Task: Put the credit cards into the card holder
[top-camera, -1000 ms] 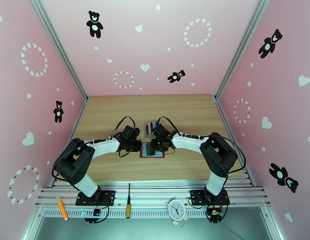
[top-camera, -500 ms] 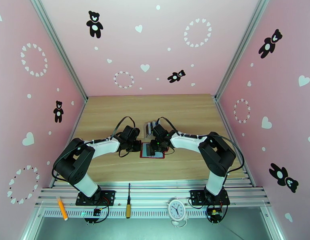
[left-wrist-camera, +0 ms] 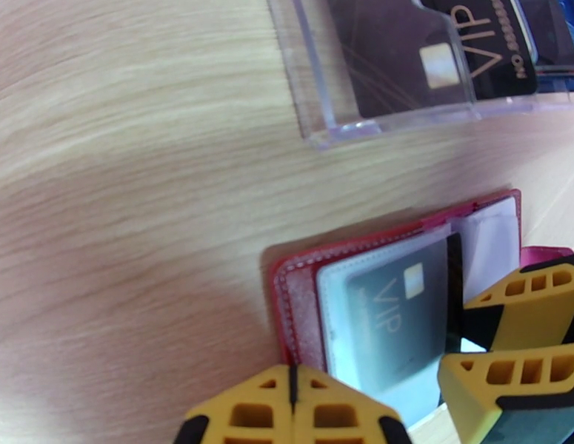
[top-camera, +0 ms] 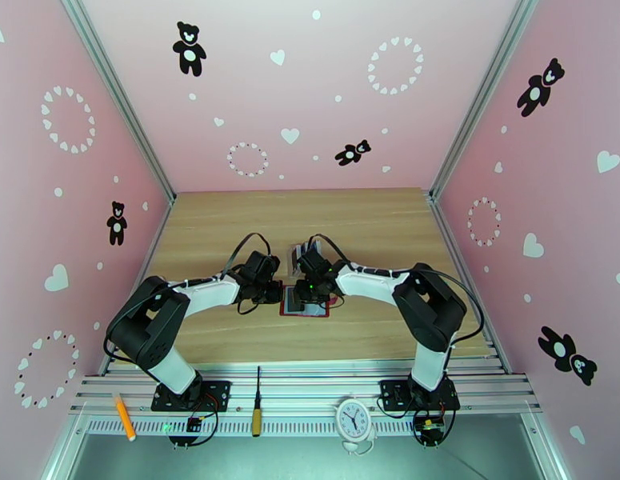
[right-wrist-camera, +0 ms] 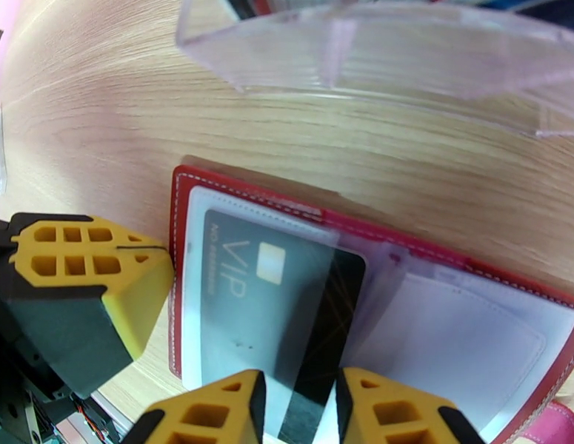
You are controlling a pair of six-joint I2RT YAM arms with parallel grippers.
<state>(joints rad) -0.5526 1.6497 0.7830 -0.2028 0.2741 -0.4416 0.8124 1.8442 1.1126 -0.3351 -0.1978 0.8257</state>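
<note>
Card holder (top-camera: 306, 308), a red wallet lying open on the wooden table (top-camera: 230, 226), sits at mid-table between the two grippers. Nearest of all, on the metal rail (top-camera: 310, 387) at the table's front edge, lie an orange pen (top-camera: 124, 418), a screwdriver (top-camera: 257, 406) and a small white clock (top-camera: 354, 418).

Past them, both arms reach inward to the wallet. The left gripper (left-wrist-camera: 292, 397) is closed, its yellow fingertips pressed together, and its tip sits against the wallet's outer edge on the left arm's side. The right gripper (right-wrist-camera: 300, 408) hangs over the wallet's near edge with its jaws a little apart. The bare black side of a credit card (right-wrist-camera: 268, 305) runs into the gap between them, but whether they pinch it I cannot tell.

That card, marked VIP and carrying a small chip, lies mostly inside the clear pocket on the wallet's left page. It looks grey through the plastic, and its side toward the fold is uncovered. The right page shows pale clear pockets, and a pink snap tab (right-wrist-camera: 557, 427) sticks out at its outer corner.

Just beyond the wallet, apart from it, stands a clear plastic rack (left-wrist-camera: 324, 116) holding a black VIP card (left-wrist-camera: 405, 61). Farther back, the table runs to pink walls (top-camera: 310, 90) printed with bears and hearts.
</note>
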